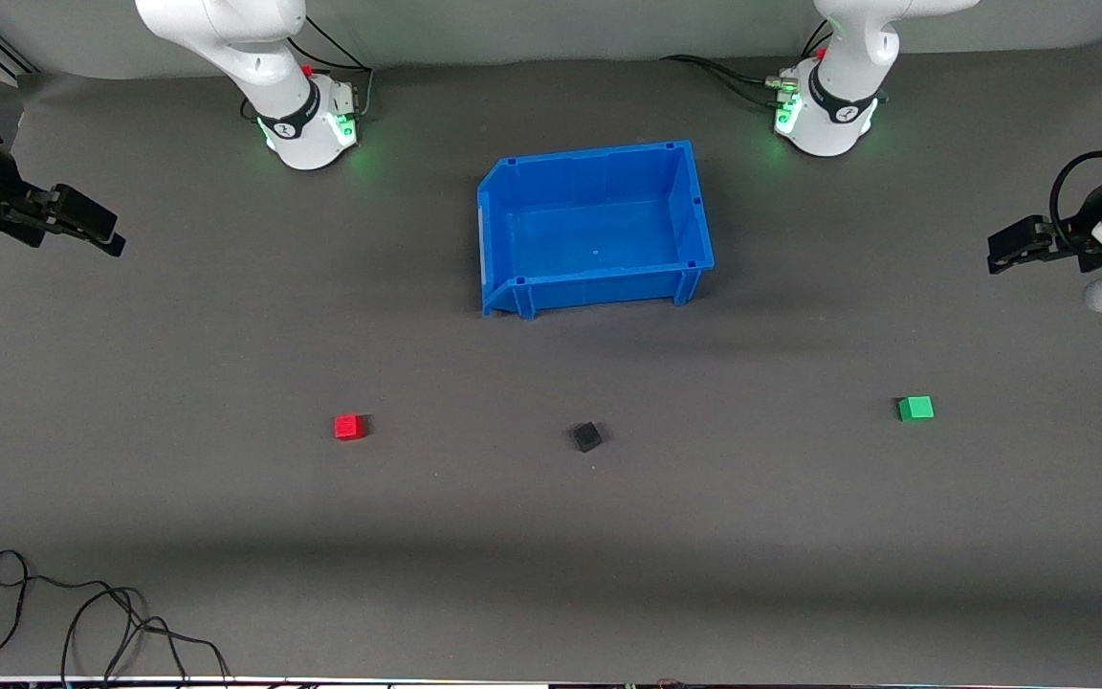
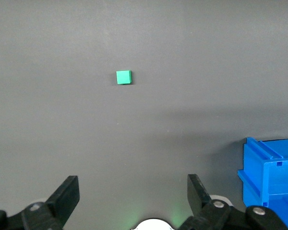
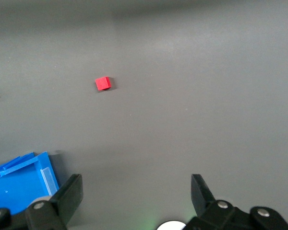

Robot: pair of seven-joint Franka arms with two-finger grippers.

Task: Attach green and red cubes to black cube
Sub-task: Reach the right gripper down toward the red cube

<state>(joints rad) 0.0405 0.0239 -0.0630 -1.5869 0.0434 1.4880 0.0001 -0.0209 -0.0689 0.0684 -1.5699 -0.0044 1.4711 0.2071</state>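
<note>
The black cube (image 1: pixel 586 436) lies on the table, nearer to the front camera than the blue bin. The red cube (image 1: pixel 348 427) lies beside it toward the right arm's end and also shows in the right wrist view (image 3: pixel 103 83). The green cube (image 1: pixel 915 409) lies toward the left arm's end and also shows in the left wrist view (image 2: pixel 124 77). My left gripper (image 1: pixel 1001 251) is open and empty, up in the air over the table's edge at its end. My right gripper (image 1: pixel 101 233) is open and empty over the table at its own end. Both arms wait.
An empty blue bin (image 1: pixel 685 266) stands mid-table between the arm bases; it shows partly in the left wrist view (image 2: pixel 273 172) and the right wrist view (image 3: pixel 19 184). A loose black cable (image 1: pixel 82 622) lies near the table's front edge at the right arm's end.
</note>
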